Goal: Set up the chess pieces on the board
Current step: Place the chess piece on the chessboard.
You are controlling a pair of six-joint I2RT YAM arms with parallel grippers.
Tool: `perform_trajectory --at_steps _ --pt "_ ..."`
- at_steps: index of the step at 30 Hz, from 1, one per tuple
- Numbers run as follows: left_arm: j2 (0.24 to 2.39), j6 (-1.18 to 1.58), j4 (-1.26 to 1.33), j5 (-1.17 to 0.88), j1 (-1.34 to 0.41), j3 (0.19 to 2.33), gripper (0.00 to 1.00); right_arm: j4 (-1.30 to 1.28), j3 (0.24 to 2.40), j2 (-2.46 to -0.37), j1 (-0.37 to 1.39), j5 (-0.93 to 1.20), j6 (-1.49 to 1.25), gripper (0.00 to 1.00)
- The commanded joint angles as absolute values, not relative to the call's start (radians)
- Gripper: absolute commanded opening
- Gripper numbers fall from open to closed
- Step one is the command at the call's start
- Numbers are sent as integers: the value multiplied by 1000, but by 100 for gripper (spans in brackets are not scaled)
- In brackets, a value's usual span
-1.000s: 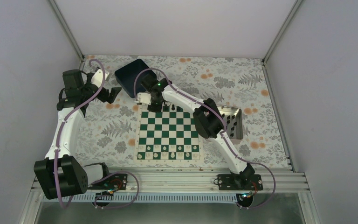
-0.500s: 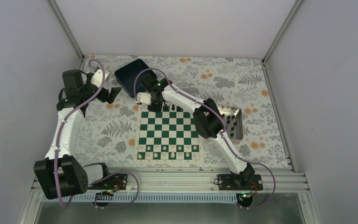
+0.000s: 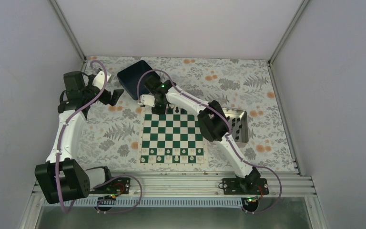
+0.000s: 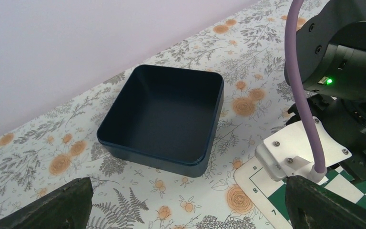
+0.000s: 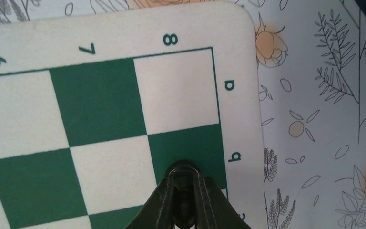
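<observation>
Chessmen of this sort we judge light, rigid and slick, easy to tip, so we would pinch them squarely, low on the stem. Our right gripper (image 5: 183, 205) is closed on one black piece (image 5: 182, 170), poised over the far left corner of the board (image 5: 100, 100); whether it touches down we cannot tell. More black pieces (image 3: 236, 126) lie in the tray (image 3: 244, 113). Our left gripper (image 4: 190, 205) hangs wide apart and empty near the blue bin (image 4: 164, 114), above the counter (image 4: 38, 157).

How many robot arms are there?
2. The left arm bends toward the dark blue bin at the far left. The right arm reaches over the board's far-left corner, where the right gripper pinches a black chess piece.
</observation>
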State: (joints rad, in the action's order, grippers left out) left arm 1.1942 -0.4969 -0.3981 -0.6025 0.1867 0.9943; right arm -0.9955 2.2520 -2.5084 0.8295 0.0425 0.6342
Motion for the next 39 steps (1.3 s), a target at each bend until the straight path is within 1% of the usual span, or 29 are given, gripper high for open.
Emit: perform_trajectory --at_steps 1,9,39 --pt "1195 -503 -394 -624 192 988 100 -1011 2221 -2445 814 36 635 10" --pt "1196 -502 -393 -626 192 988 100 -1005 2154 -2390 788 36 634 9" --pt "1207 -505 -394 -631 191 989 100 -1023 2167 -2443 779 65 636 10"
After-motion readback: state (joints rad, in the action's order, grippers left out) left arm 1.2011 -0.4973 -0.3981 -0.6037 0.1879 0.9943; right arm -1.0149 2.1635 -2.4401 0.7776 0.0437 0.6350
